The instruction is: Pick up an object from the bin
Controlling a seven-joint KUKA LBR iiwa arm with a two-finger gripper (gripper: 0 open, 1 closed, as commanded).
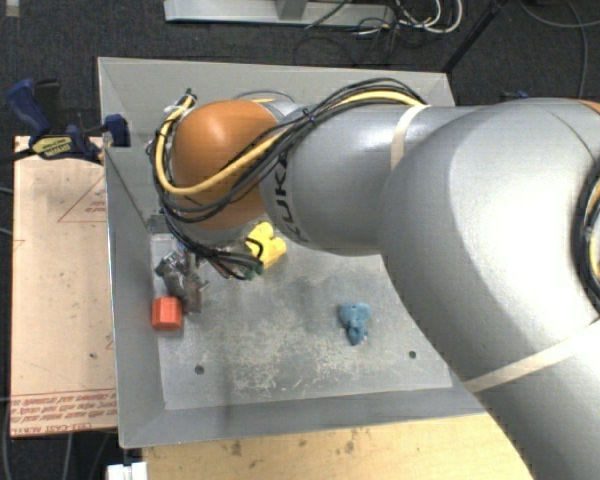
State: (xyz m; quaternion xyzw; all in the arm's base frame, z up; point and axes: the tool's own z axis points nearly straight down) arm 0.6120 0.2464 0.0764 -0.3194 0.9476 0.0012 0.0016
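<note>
The grey metal bin [270, 353] holds three small loose things, set well apart on its scuffed floor. An orange-red block [166, 313], roughly a cube, lies at the left side of the floor, close to the foot of the left wall. A yellow piece [267, 245] lies nearer the middle, partly hidden under the robot's wrist, so its shape cannot be made out. A small pale blue piece [355, 322] with an uneven outline lies right of centre, alone on bare metal.

The arm [460, 198] comes in from the right as a thick silver body and covers most of the bin's right and rear parts. Its wrist carries a rounded orange cover [215, 158], with black and yellow cables [310, 118] looped over and around it. Below the cover the gripper [183, 286] points down and sits low in the left part of the bin, close to the left wall. Its tip is just beside the orange-red block, above and to the right of it in the view. Whether they touch cannot be told. Nothing can be seen held in the gripper, and whether it is spread or pressed together cannot be told from this angle. The yellow piece is near the gripper on its right, and the blue piece is well away from it.
</note>
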